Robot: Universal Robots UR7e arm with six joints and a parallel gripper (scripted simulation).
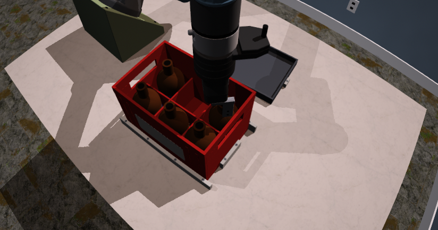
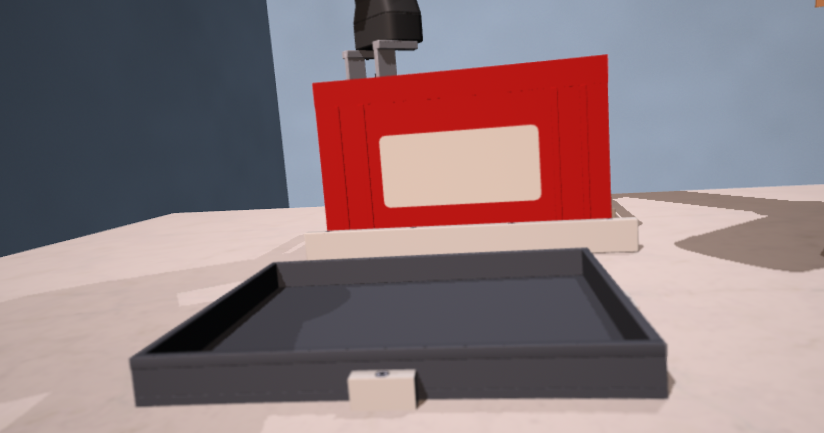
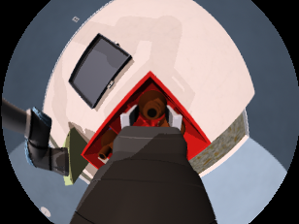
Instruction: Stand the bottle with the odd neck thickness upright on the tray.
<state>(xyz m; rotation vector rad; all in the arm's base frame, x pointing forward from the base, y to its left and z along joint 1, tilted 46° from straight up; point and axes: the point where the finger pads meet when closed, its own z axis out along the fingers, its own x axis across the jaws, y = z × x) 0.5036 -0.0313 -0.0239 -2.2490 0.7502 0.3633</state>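
A red crate (image 1: pixel 196 154) (image 2: pixel 576 141) (image 3: pixel 187 116) stands mid-table with five brown bottles upright in its compartments. Three of them are at the back left (image 1: pixel 167 75), the left (image 1: pixel 146 96) and the front middle (image 1: pixel 173 115). My gripper (image 1: pixel 225 110) (image 2: pixel 370 66) (image 3: pixel 151 110) is open and reaches down into the crate's right back compartment. Its fingers stand on either side of the neck of the bottle there (image 1: pixel 216 119) (image 3: pixel 152 99). In the exterior view the crate wall hides the fingertips and all bottles. The dark grey tray (image 1: pixel 277 90) (image 2: pixel 518 372) (image 3: pixel 99 68) lies behind the crate with nothing in it.
An olive wedge-shaped arm base (image 1: pixel 116 29) stands behind the crate on the left. Pale stop rails (image 1: pixel 165 153) (image 2: pixel 472 237) lie along the crate's foot, and a small pale block (image 2: pixel 381 389) sits at the tray's edge. The arm hangs over the crate's back half.
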